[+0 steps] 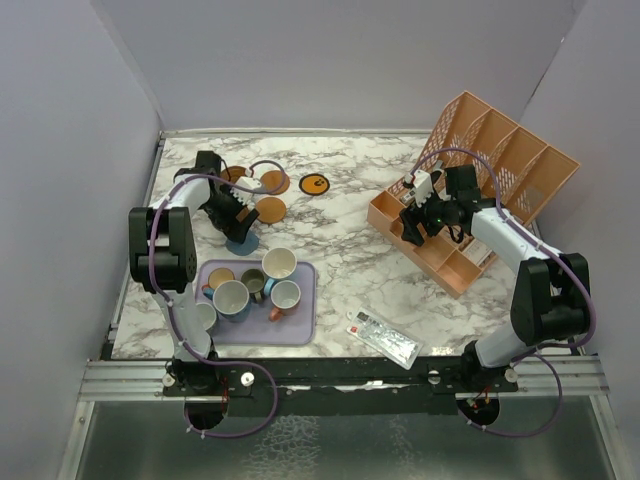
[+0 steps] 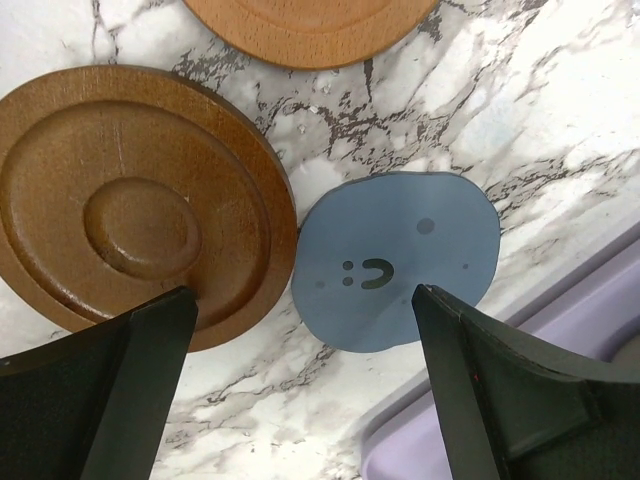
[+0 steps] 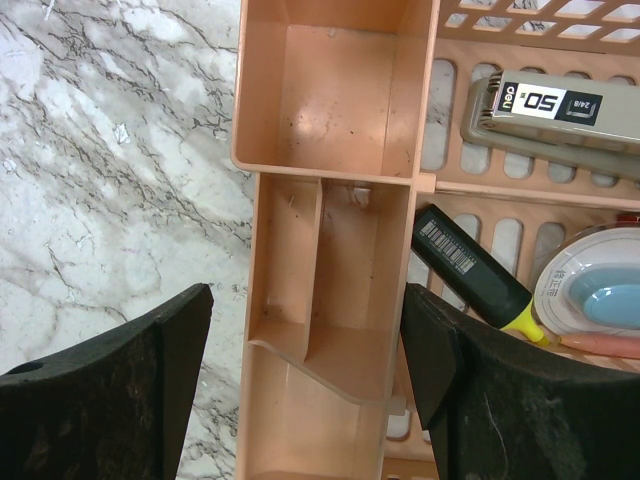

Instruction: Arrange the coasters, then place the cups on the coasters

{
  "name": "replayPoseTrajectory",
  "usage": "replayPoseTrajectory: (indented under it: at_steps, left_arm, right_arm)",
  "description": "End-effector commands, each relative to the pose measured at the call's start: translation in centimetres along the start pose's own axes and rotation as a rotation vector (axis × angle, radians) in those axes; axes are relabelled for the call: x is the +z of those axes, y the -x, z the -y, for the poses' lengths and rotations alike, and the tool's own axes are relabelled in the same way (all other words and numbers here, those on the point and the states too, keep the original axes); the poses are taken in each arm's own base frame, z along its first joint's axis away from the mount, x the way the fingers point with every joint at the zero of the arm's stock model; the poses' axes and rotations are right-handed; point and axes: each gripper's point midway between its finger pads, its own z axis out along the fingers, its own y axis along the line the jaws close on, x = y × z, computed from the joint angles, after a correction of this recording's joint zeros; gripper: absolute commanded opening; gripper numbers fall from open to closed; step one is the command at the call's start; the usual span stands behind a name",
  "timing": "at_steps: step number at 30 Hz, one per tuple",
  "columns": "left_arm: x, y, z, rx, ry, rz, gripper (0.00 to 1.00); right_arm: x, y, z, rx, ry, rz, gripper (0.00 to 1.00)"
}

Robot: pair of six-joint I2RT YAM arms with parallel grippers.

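My left gripper is spread wide and empty. The blue coaster lies flat below, just beside a brown coaster. My right gripper gapes idle over the organiser. The cups huddle at the tray — none on a coaster yet.
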Motion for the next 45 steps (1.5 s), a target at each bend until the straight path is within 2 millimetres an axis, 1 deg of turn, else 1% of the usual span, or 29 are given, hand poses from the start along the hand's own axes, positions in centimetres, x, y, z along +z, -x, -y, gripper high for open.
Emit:
replayPoseTrajectory:
  at_steps: [1, 5, 7, 8, 13, 15, 17, 24, 29, 33, 34, 35, 39, 42, 45]
  left_arm:
    - [0.2, -0.3, 0.6, -0.018, -0.021, -0.008, 0.95]
    - [-0.6, -0.7, 1.0, -0.012, -0.002, -0.003, 0.94]
    - [-1.4, 0.0, 0.8, -0.011, 0.027, 0.026, 0.94]
    - [-1.3, -0.3, 1.2, -0.021, 0.026, 0.026, 0.94]
    - [-2.6, 0.6, 0.8, -0.039, 0.09, 0.078, 0.95]
    - [-3.0, 0.5, 1.0, -0.041, 0.102, 0.087, 0.95]
    - [-3.0, 0.0, 1.4, -0.048, 0.103, 0.08, 0.95]
    - [-2.4, -2.4, 3.1, -0.068, 0.08, 0.029, 0.94]
    - [-1.5, -3.2, 3.7, -0.085, 0.049, 0.009, 0.95]
    - [-0.6, -3.2, 3.5, -0.098, 0.028, 0.002, 0.95]
    - [0.1, -3.1, 3.1, -0.104, 0.017, -0.007, 0.94]
    - [0.4, -3.1, 2.9, -0.106, 0.012, -0.008, 0.94]
    - [1.0, -2.6, 2.5, -0.102, 0.006, 0.002, 0.94]
    - [1.2, -2.3, 2.8, -0.096, -0.008, 0.008, 0.94]
    - [1.4, -2.5, 3.5, -0.081, -0.022, -0.002, 0.91]
  right_arm:
    - [-0.1, 1.0, 0.1, -0.013, 0.015, 0.02, 0.75]
    - [-0.1, 0.9, 0.1, -0.012, 0.018, 0.02, 0.75]
    - [0.0, 0.9, 0.1, -0.011, 0.022, 0.019, 0.75]
    - [0.0, 0.9, 0.1, -0.01, 0.024, 0.02, 0.75]
    - [-0.1, 1.0, 0.0, -0.01, 0.027, 0.023, 0.75]
    - [-0.1, 1.0, 0.0, -0.01, 0.026, 0.024, 0.75]
    - [-0.1, 1.1, -0.1, -0.01, 0.028, 0.025, 0.75]
    - [0.0, 1.0, -0.2, -0.008, 0.035, 0.025, 0.75]
    - [0.1, 1.0, -0.2, -0.007, 0.041, 0.023, 0.76]
    - [0.0, 1.0, -0.2, -0.006, 0.041, 0.023, 0.76]
    - [0.0, 1.0, -0.2, -0.008, 0.037, 0.023, 0.76]
    - [0.0, 1.0, -0.2, -0.009, 0.035, 0.022, 0.76]
    - [-0.1, 1.1, -0.1, -0.01, 0.033, 0.023, 0.76]
    - [-0.1, 1.0, -0.1, -0.009, 0.031, 0.022, 0.76]
    - [0.0, 0.9, -0.1, -0.008, 0.032, 0.018, 0.76]
